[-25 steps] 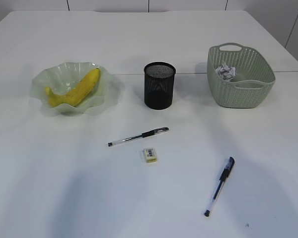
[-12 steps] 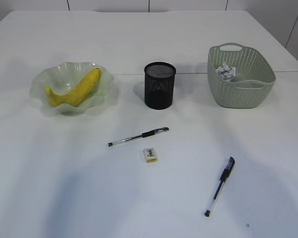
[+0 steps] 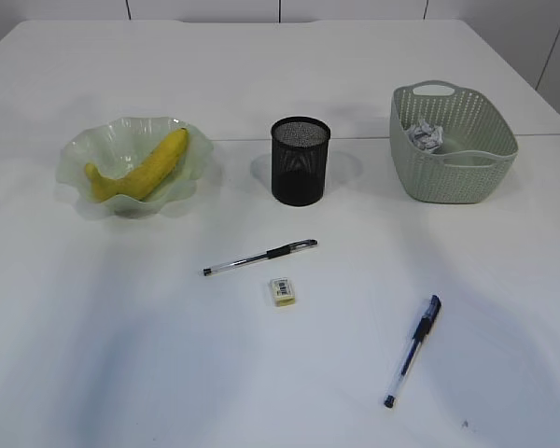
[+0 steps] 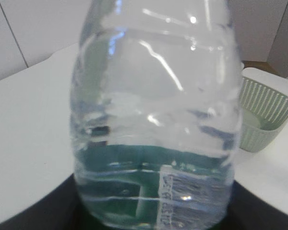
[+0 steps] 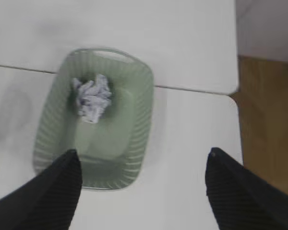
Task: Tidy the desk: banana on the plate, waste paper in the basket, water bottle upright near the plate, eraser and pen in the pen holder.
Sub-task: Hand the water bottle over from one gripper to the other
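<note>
The yellow banana (image 3: 145, 166) lies in the wavy glass plate (image 3: 75, 154) at the left. The black mesh pen holder (image 3: 300, 161) stands in the middle. A black pen (image 3: 261, 257), a small eraser (image 3: 281, 290) and a blue pen (image 3: 413, 348) lie on the table in front of it. The crumpled waste paper (image 3: 425, 136) sits in the green basket (image 3: 453, 177). Neither arm shows in the exterior view. My left gripper (image 4: 153, 213) is shut on the clear water bottle (image 4: 158, 120), which fills the left wrist view. My right gripper (image 5: 141, 167) is open and empty above the basket (image 5: 139, 120) and paper (image 5: 92, 98).
The white table has a seam running across behind the plate and basket. Its right edge and wooden floor (image 5: 269, 120) show in the right wrist view. The basket also shows at the right of the left wrist view (image 4: 266, 115).
Nothing on the table has moved. Only the soft shadows over the near part of the table have shifted a little.
</note>
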